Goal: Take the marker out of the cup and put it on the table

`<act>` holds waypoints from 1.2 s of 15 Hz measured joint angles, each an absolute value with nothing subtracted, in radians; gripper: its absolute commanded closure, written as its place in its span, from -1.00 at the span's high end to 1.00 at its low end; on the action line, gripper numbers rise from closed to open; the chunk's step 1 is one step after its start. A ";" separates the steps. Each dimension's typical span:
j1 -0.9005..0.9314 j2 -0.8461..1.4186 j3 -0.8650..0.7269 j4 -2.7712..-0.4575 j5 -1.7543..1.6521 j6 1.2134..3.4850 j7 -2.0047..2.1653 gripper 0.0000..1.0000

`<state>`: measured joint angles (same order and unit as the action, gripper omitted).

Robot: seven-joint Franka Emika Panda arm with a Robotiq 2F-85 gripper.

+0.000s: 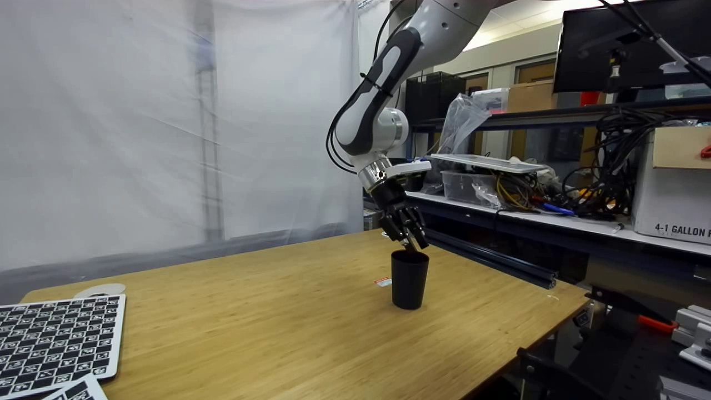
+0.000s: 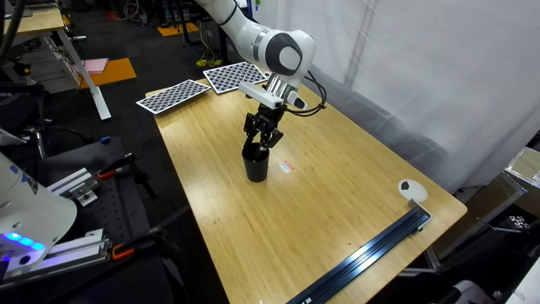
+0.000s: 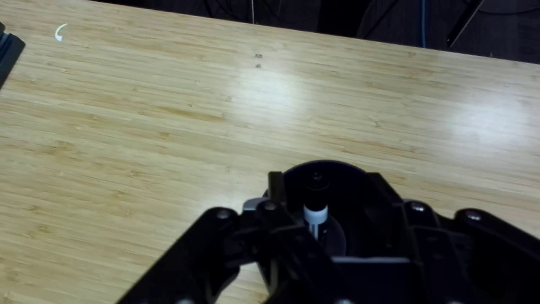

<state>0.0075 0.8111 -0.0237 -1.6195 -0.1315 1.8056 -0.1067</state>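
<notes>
While the wrist view looks down on the table [image 3: 126, 126], the claw [image 3: 326, 177] extends from six o'clock over the cup [image 3: 348, 181], its two fingers [image 3: 276, 185] spread wide, with the marker [image 3: 315, 214] inside the cup and between them, gaps showing on both sides. The marker's dark end points to twelve o'clock, a white band just below it. Toward ten o'clock lie a pale curved scrap [image 3: 60, 32] and the tip of a dark rail [image 3: 10, 55]. In an exterior view the cup [image 1: 409, 283] stands upright on the table, and the claw leans over it from twelve o'clock, fingertips at the mouth; how deep they reach cannot be told. Just beside the cup, at nine o'clock, lies a red-and-white label [image 1: 383, 281]; well apart, also near nine, sits a checkered board [image 1: 55, 339], while cluttered shelving [image 1: 577, 221] stands beyond at two. In an exterior view the label [image 2: 286, 166] falls at three o'clock from the cup [image 2: 256, 169], and the rail [image 2: 363, 258] lies well off at four. Two checkered boards [image 2: 174, 96] rest near half past ten and half past eleven. At twelve the claw hangs above the cup, fingers apart, and the marker is hard to pick out in the dark interior.
</notes>
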 measured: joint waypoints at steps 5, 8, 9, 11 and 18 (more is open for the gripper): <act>0.007 0.824 -0.024 -1.606 -0.133 1.796 -0.115 -0.05; 0.007 0.826 -0.024 -1.606 -0.135 1.793 -0.119 0.02; 0.007 0.827 -0.024 -1.606 -0.135 1.792 -0.121 0.07; 0.008 0.831 -0.024 -1.605 -0.139 1.789 -0.124 0.03; 0.009 0.877 -0.024 -1.574 -0.152 1.764 -0.132 -0.31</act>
<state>0.0095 0.8771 -0.0237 -1.5743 -0.1522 1.7645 -0.1318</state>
